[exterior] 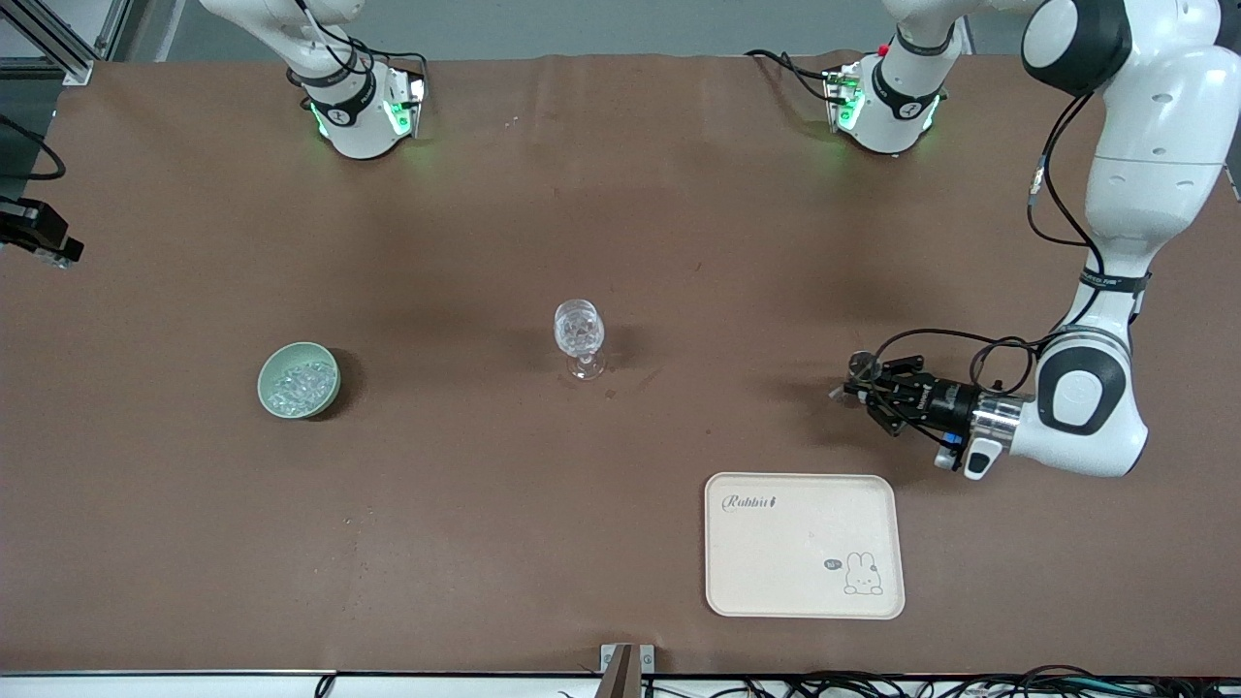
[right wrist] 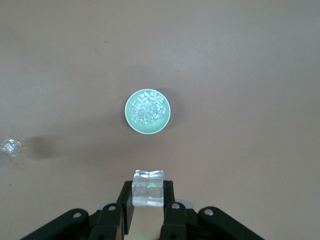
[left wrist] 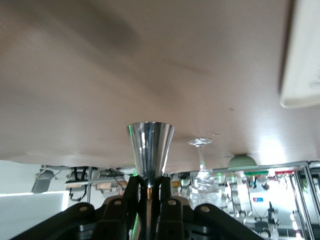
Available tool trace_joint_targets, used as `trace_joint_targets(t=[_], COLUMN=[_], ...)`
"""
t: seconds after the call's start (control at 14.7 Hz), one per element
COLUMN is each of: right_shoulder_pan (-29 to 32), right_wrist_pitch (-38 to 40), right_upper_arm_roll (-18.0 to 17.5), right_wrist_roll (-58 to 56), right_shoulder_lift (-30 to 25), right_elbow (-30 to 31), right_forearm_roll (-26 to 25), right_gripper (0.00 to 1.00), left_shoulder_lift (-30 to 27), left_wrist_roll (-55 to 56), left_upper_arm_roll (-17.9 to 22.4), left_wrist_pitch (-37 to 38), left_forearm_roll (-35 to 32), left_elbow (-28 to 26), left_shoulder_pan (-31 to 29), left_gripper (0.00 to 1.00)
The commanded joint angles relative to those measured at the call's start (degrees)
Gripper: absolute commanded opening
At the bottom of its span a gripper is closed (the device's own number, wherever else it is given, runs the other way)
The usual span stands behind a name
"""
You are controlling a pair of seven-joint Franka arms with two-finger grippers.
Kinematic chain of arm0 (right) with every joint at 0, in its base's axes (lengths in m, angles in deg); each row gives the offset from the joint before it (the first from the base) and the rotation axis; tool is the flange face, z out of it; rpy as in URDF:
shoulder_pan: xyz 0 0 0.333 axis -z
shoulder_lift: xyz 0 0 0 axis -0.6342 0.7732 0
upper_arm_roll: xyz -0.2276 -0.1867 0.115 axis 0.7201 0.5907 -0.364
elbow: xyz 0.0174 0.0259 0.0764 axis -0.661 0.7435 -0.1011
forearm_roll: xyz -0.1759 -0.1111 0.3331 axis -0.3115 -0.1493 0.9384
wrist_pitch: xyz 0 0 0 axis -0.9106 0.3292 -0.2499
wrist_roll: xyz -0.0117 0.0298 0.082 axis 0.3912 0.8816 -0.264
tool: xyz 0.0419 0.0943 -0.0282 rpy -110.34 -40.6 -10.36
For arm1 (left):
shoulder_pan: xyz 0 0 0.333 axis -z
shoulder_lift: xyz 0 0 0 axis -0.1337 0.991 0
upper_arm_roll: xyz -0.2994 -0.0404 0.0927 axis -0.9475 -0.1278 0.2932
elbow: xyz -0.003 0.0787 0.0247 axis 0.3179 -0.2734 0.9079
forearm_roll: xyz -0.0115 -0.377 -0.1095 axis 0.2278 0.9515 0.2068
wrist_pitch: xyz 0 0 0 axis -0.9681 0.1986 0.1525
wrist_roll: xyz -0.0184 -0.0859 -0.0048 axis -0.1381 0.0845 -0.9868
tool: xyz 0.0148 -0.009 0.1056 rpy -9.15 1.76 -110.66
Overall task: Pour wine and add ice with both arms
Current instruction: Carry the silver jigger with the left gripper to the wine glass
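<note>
Holding a small shiny metal cup [left wrist: 150,150] by its narrow end with the left gripper [exterior: 870,388], fingers [left wrist: 166,192] closed tight on it, wide mouth pointing away from the wrist. Lying nearly level there, low over the brown table cover [exterior: 620,194] at the left arm's end, near the corner of a cream tray [exterior: 805,543]. Reaching in from the base at the top of the front view, elbow bent high above the table.

Pinching one clear ice cube [right wrist: 148,184] with the right gripper [right wrist: 148,200], fingers [right wrist: 168,197] closed on its two sides. Hanging high, straight over a pale green bowl [right wrist: 131,117], looking down into it; at the left edge of the front view.

Finding the ice [exterior: 301,380] heaped as a pile of small glinting chunks in that bowl, toward the right arm's end of the table. Filling most of the bowl, piled below the rim.

Standing upright near the middle of the table: a stemmed wine glass [exterior: 579,334], well apart from both bowl and tray, with something clear and glinting inside, hard to tell more. Sitting slightly farther from the front camera than the bowl.

Resting flat nearest the front camera: the tray, marked with a small rabbit drawing in one corner and a word printed in another. Touching neither gripper nor glass.
</note>
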Motion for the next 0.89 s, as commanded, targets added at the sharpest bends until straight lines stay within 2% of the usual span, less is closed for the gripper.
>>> trace_joint_targets(t=[0.0, 0.14, 0.34, 0.68, 0.82], right_shoulder_pan=[0.57, 0.75, 0.66, 0.49, 0.31], right_wrist_pitch=[0.53, 0.62, 0.62, 0.88, 0.97], right_upper_arm_roll=[-0.12, 0.06, 0.06, 0.06, -0.12], right_wrist_roll=[-0.02, -0.81, -0.98, -0.98, -0.9], right_shoulder_lift=[0.72, 0.72, 0.8, 0.72, 0.72], right_elbow=[-2.2, -2.2, -2.2, -2.2, -2.2], right_forearm_roll=[1.13, 1.13, 1.13, 1.05, 1.22], right_gripper=[0.0, 0.0, 0.0, 0.0, 0.0], left_shoulder_lift=[-4.65, -5.63, -7.3, -10.72, -11.61], left_wrist_roll=[5.66, 11.19, 18.31, 29.48, 33.95], left_upper_arm_roll=[-1.4, -2.8, -7.2, -7.39, -7.21], left_wrist_pitch=[-5.03, -8.82, -15.23, -23.24, -25.88], left_forearm_roll=[1.73, 2.08, 2.26, 1.29, -1.59], left_elbow=[-0.98, -0.9, -0.98, -1.07, -0.99], left_shoulder_pan=[4.85, 7.75, 10.39, 19.78, 23.57], left_gripper=[0.0, 0.0, 0.0, 0.0, 0.0])
